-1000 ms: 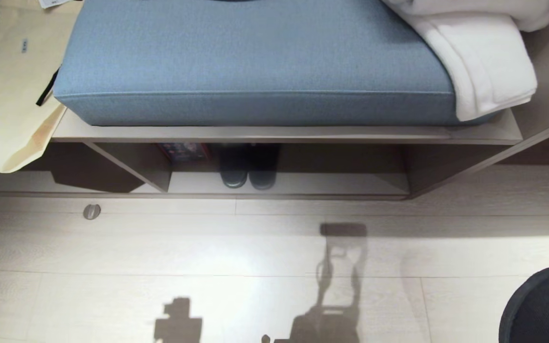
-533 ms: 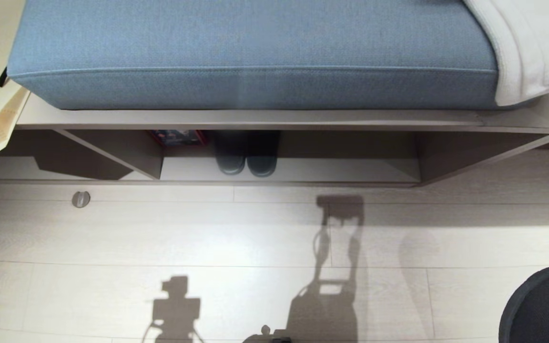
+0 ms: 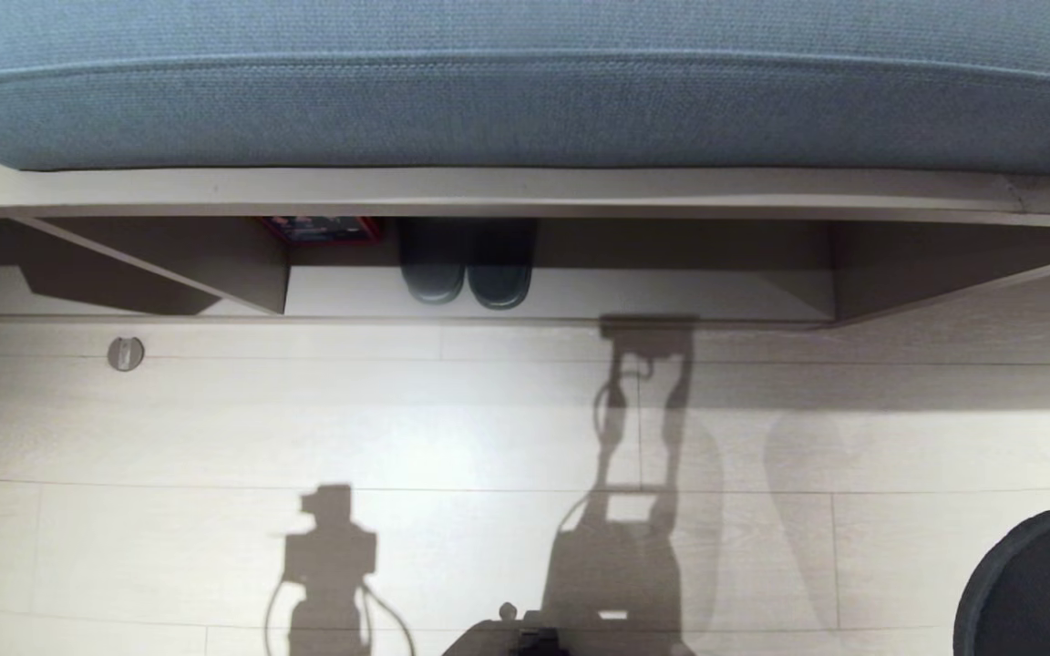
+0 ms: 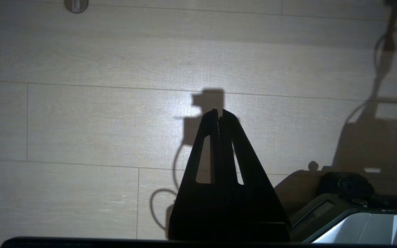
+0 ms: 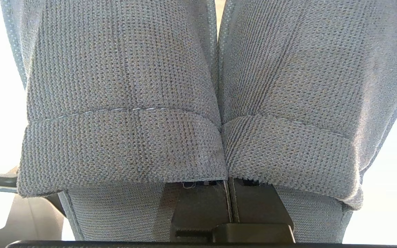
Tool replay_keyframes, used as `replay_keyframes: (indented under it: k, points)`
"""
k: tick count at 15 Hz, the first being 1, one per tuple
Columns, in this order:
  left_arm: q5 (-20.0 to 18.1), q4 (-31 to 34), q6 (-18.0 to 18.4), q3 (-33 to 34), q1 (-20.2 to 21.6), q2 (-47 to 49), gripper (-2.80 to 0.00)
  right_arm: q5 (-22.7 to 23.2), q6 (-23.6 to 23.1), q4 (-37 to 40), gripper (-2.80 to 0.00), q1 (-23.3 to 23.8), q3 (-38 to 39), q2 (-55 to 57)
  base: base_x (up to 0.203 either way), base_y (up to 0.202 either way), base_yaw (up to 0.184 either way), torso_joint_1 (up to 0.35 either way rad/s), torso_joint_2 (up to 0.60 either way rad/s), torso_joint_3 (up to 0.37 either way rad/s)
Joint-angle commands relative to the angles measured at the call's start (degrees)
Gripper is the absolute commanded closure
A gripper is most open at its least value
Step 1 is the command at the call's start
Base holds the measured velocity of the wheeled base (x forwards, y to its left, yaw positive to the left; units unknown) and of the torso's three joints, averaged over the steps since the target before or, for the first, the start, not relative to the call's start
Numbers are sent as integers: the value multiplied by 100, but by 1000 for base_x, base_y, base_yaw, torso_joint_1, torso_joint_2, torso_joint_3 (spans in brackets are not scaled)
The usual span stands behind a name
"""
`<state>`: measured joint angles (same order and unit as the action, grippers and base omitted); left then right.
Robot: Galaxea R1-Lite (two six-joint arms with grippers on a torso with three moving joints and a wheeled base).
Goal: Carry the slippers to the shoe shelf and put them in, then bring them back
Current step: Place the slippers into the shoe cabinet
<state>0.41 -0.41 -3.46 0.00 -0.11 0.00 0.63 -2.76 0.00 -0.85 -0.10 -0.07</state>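
The slippers (image 5: 122,103) fill the right wrist view as two woven bands pressed side by side. My right gripper (image 5: 230,187) is shut on them, its fingers (image 5: 202,203) reaching in under the bands where the two meet. One dark rounded end of the slippers (image 3: 1031,588) shows at the lower right of the head view, above the floor. The shoe shelf (image 3: 671,296) is the low pale compartment under the bench, with an upright divider (image 3: 215,264). My left gripper (image 4: 219,111) hangs shut and empty over the floor planks.
Another dark pair with pale grey tips (image 3: 466,278) stands in the shelf beside a red box (image 3: 320,228). A blue cushion (image 3: 525,82) lies on the bench board (image 3: 488,191). A round metal stop (image 3: 126,353) sits on the floor. My base (image 4: 350,206) is below.
The whole head view has shifted: bench and shelf have slid up and grown larger, so the camera has moved. The slipper end at lower right keeps its place.
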Motion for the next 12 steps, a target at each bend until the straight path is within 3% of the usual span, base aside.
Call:
replay_keyframes:
  k: [1, 12]
  points:
    - [2, -2, -5, 1, 2, 0, 0, -2, -6, 0, 0, -3, 1, -1, 0, 0, 0, 4, 0, -193]
    - [2, -2, -5, 8, 2, 0, 0, -1, -23, 0, 0, -3, 1, 7, 0, 0, 0, 2, 3, -197]
